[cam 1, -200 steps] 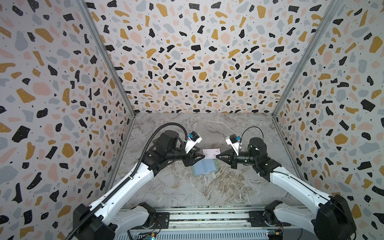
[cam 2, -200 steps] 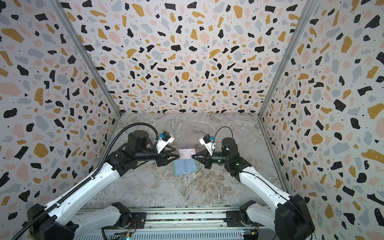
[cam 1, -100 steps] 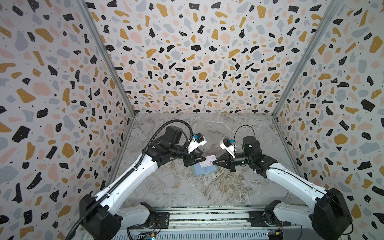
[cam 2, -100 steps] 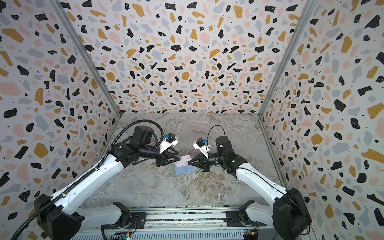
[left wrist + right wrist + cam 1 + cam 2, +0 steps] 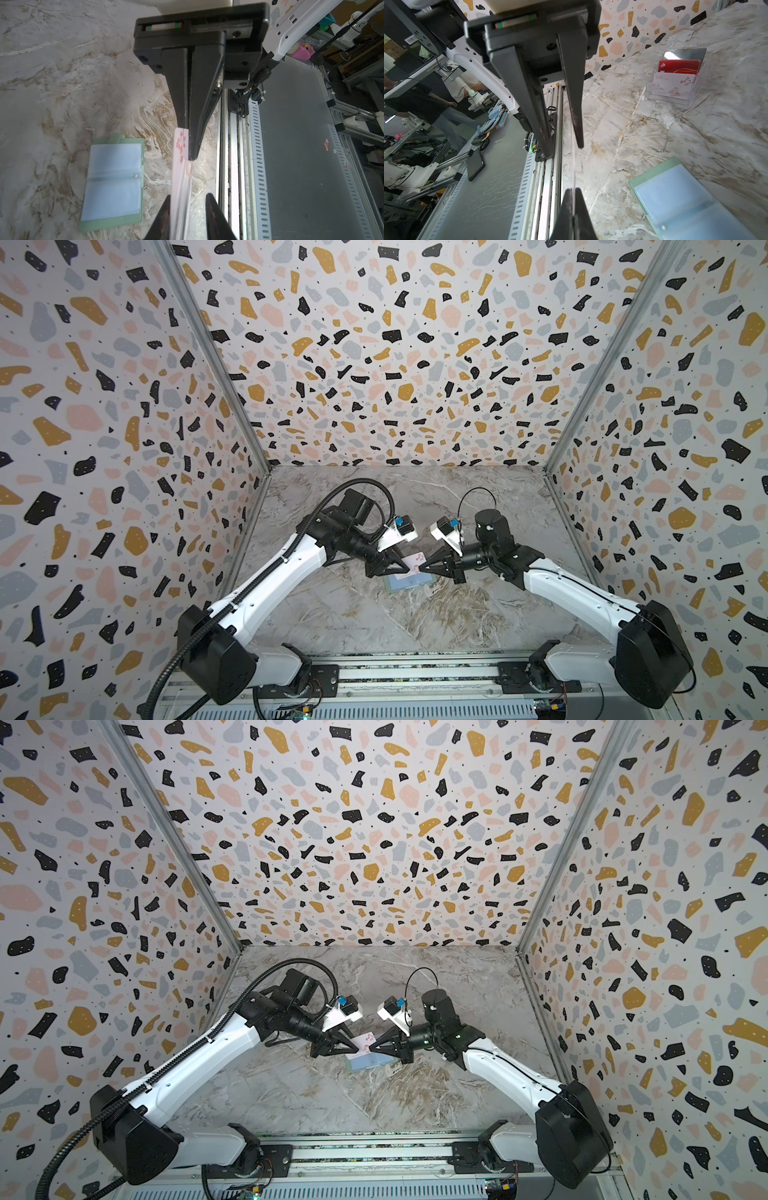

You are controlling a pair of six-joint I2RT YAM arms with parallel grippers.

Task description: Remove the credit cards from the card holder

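The card holder lies open and flat on the marble table, its mint-green cover and bluish sleeves facing up. Above it hangs a white-pink credit card with small flowers. My right gripper is shut on one end of it. My left gripper straddles the other end. One of its fingers lies against the card. The opposite finger stands a little apart, so this gripper is open.
A clear plastic box stands on the table farther off in the right wrist view, holding a red, a white-pink and a grey card. The metal rail runs along the table's front edge. Patterned walls close in three sides.
The two grippers have come together over the card holder. The left gripper's jaws have narrowed around the free end of the card that the right gripper holds.
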